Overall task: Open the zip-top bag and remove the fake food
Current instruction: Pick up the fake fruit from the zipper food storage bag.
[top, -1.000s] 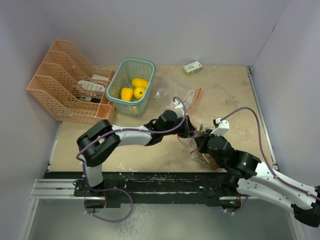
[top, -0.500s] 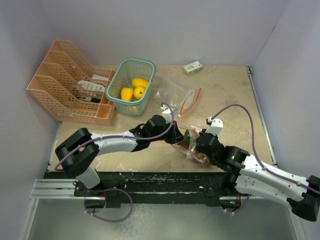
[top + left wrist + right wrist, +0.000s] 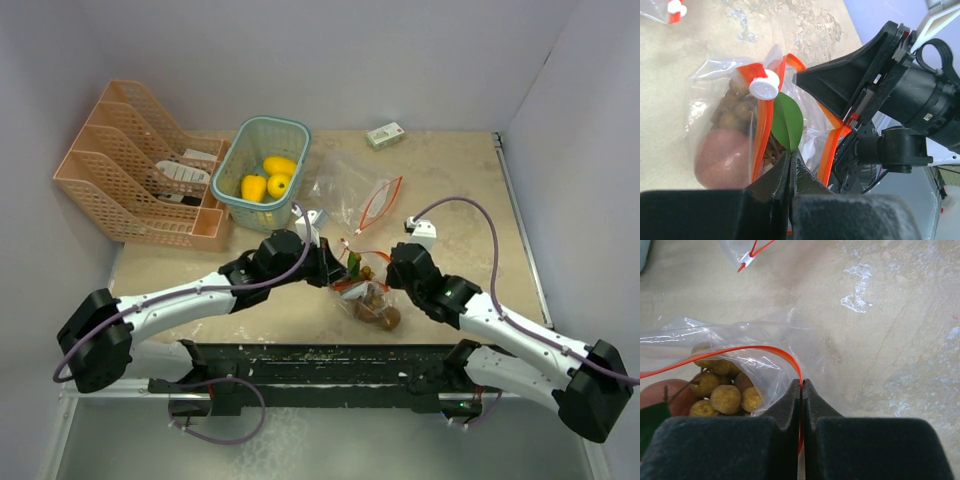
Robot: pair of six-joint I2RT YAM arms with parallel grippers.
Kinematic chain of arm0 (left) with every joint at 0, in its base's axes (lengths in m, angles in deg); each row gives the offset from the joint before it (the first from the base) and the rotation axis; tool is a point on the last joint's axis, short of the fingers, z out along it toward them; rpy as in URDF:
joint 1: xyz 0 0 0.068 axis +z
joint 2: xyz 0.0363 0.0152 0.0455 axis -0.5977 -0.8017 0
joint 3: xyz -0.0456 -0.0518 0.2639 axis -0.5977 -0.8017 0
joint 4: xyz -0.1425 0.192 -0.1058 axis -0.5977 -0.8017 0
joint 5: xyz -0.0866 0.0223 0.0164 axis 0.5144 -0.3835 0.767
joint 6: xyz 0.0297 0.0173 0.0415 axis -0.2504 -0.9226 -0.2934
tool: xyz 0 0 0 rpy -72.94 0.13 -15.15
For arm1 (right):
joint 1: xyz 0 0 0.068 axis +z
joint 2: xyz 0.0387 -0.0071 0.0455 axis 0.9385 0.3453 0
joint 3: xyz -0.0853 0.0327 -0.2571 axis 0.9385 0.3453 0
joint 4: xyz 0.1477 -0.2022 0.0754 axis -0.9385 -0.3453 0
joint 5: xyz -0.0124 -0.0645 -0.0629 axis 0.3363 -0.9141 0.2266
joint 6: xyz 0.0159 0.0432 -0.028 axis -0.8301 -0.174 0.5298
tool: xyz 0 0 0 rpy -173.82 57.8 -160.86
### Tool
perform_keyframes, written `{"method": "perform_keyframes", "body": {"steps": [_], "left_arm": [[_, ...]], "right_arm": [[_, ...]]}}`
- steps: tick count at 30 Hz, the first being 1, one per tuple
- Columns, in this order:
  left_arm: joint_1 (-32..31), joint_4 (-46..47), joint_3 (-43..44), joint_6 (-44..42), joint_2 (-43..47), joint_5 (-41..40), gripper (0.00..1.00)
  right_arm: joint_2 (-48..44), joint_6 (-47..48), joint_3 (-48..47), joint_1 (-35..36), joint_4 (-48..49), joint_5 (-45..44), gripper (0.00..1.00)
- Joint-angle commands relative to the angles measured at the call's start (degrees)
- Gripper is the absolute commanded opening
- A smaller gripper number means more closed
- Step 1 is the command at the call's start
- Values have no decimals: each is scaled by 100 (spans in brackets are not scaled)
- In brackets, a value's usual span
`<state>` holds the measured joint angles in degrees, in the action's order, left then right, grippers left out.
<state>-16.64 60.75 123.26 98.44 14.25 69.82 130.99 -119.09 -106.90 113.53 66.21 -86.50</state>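
The zip-top bag (image 3: 362, 292) hangs between my two grippers near the table's front edge, its orange-edged mouth pulled apart. My left gripper (image 3: 333, 270) (image 3: 790, 154) is shut on one side of the mouth, beside the white slider (image 3: 764, 88). My right gripper (image 3: 392, 275) (image 3: 801, 382) is shut on the orange zip strip (image 3: 765, 351) of the other side. Inside the bag lies fake food: a brownish grape cluster (image 3: 722, 387) (image 3: 732, 107), a reddish round piece (image 3: 722, 157) and a green leaf (image 3: 787, 122) whose tip reaches the left fingertips.
A second, empty clear bag (image 3: 350, 185) with a red zip lies behind. A green basket (image 3: 287, 135) holds yellow fruits (image 3: 265, 180). An orange file rack (image 3: 140, 180) stands at the back left, a small white-green box (image 3: 385, 134) at the back.
Both grippers have drawn apart, the left one moving left, and the bag's mouth has spread wider. The bag has come nearer the front edge, and the left gripper has risen while the right one has sunk lower.
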Motion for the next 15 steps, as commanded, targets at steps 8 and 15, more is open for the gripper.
{"method": "perform_keyframes", "body": {"steps": [8,15], "left_arm": [[175,-630,461,-386,343,-258,0],[175,-397,1353,-478,-140,129,0]], "right_arm": [[-936,332,406,-37,686,365,0],[-897,365,597,-29,1236,992,0]]}}
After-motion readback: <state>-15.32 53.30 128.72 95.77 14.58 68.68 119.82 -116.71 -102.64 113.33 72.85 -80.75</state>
